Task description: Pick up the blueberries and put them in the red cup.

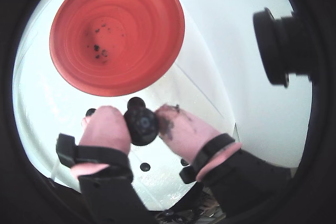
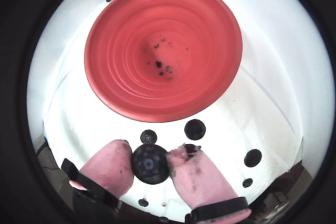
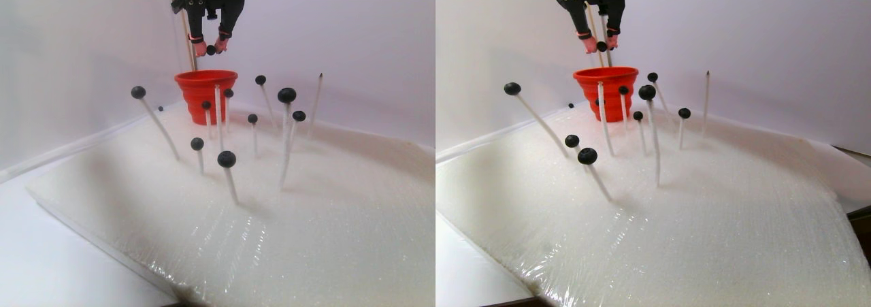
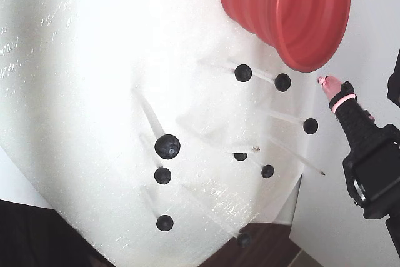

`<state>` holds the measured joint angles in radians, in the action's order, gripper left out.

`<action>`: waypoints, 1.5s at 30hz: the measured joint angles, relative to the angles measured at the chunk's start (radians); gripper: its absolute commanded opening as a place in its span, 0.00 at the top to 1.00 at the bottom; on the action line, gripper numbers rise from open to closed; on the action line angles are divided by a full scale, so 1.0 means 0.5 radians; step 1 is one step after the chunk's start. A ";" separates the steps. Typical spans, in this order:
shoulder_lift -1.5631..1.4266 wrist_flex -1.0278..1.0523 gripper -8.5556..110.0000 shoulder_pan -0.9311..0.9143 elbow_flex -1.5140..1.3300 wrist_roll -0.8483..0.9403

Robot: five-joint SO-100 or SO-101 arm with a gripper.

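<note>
This looks like a staged test bench in a lab or maker's room, not a home or kitchen. A white foam slab (image 3: 306, 225) wrapped in clear film covers the worktop, and thin pale spikes (image 3: 286, 143) stand stuck in it, most carrying a berry (image 3: 226, 159) on the tip. Plain white walls (image 3: 354, 41) close in the far edge and left side. Dark wood (image 4: 262, 248) shows past the slab's near corner.
</note>
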<state>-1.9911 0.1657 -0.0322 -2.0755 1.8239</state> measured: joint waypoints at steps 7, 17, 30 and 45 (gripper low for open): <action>0.126 -0.107 0.82 0.015 0.055 0.052; 0.224 -0.267 0.82 0.037 0.061 0.061; 0.359 -0.396 0.80 0.037 0.163 0.061; 0.362 -0.356 0.78 -0.009 0.166 0.083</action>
<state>-1.8101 -0.0123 -0.0368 -1.9926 1.8653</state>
